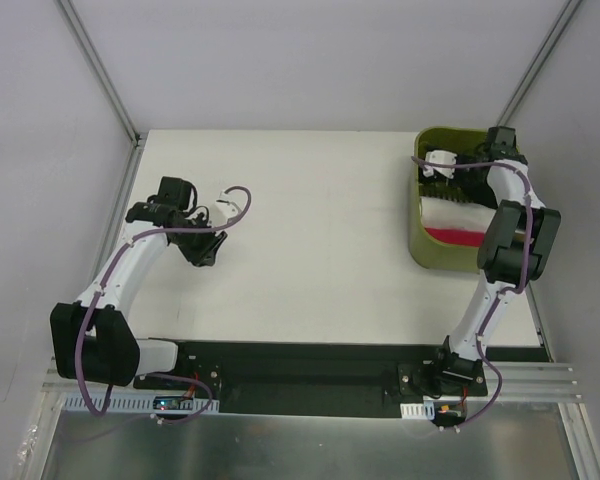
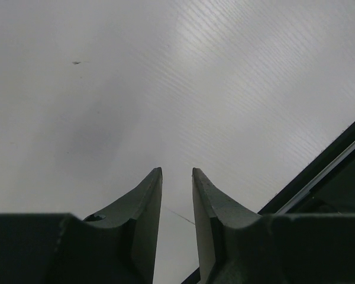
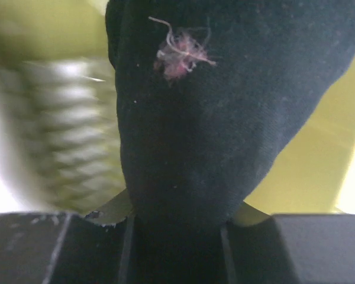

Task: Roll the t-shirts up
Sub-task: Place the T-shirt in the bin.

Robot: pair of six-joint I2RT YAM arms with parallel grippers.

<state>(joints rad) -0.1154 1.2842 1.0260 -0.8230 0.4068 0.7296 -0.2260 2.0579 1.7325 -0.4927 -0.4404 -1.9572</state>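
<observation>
The right end effector [image 1: 440, 176] reaches into an olive-green bin [image 1: 417, 240] at the upper right of the overhead frame, on the far right part of the white tabletop [image 1: 320, 230]. In the right wrist view its two fingers are clamped on a bunched fold of the black t-shirt [image 3: 225, 118]. The cloth fills the middle of that frame and hides most of both fingers. A small tuft of pink lint [image 3: 180, 53] clings to the cloth near the top centre. Behind it the yellow-green wall of the bin [image 3: 307, 171] shows at right, and a pale ribbed shape [image 3: 71, 130] at left is too blurred to name. From overhead, white cloth [image 1: 455, 212] with a red strip [image 1: 458, 236] along its lower edge lies in the bin below the end effector. The black shirt cannot be told apart from the dark fingers there.

The left end effector [image 1: 208, 250] sits at centre left of the overhead frame, well apart from the bin. In the left wrist view its fingers [image 2: 145, 201] stand a little apart with nothing between them, over bare tabletop [image 2: 165, 71].
</observation>
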